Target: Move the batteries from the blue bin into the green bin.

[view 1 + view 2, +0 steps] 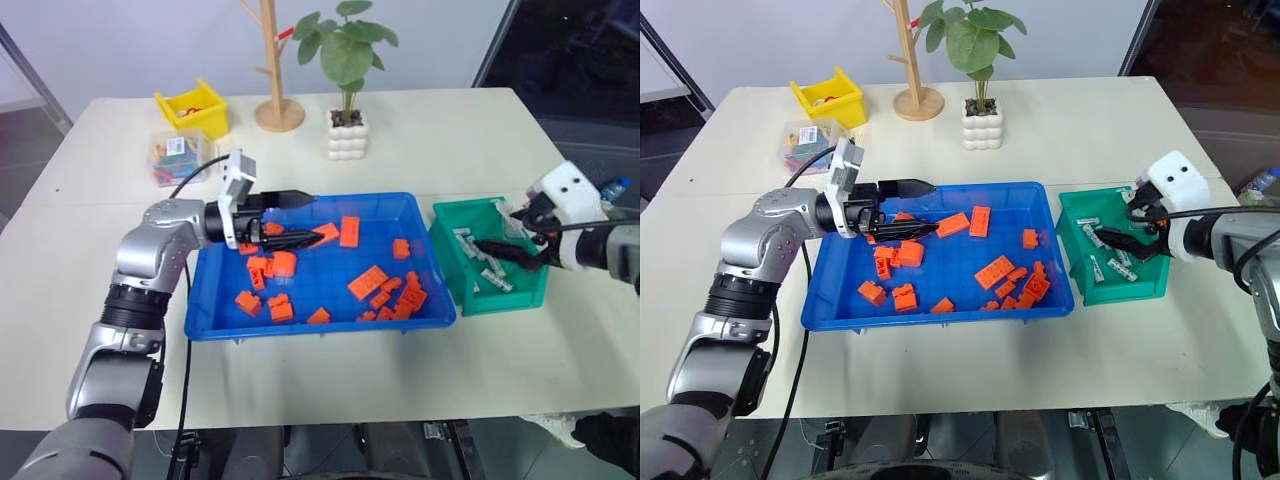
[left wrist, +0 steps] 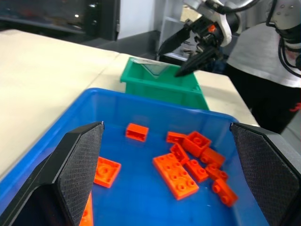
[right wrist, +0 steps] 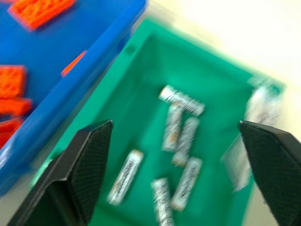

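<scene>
- Batteries (image 3: 178, 134): six or so lying loose on the floor of the green bin (image 1: 455, 262), most in a cluster, one a bit apart nearer the blue side. Some clear plastic looks to lean at the bin's far wall, too blurred to be sure.
- Green bin sits just beside the blue bin (image 1: 215, 325), on its right, rims nearly touching.
- Blue bin: I can make out orange blocks (image 1: 367, 282) in it, scattered, thickest twd the corner nearest the green bin.
- R gripper (image 1: 510, 232) hangs over the green bin, fingers spread wide, nothing between them.
- L gripper (image 1: 305, 220) pointing sideways across the blue bin's far-left part, above the blocks; fingers apart, empty.
- Table (image 1: 440, 130) behind: small yellow bin (image 1: 195, 108), clear box (image 1: 178, 158) w/ coloured bits, wooden stand (image 1: 277, 110), potted plant (image 1: 347, 135) in white pot.
</scene>
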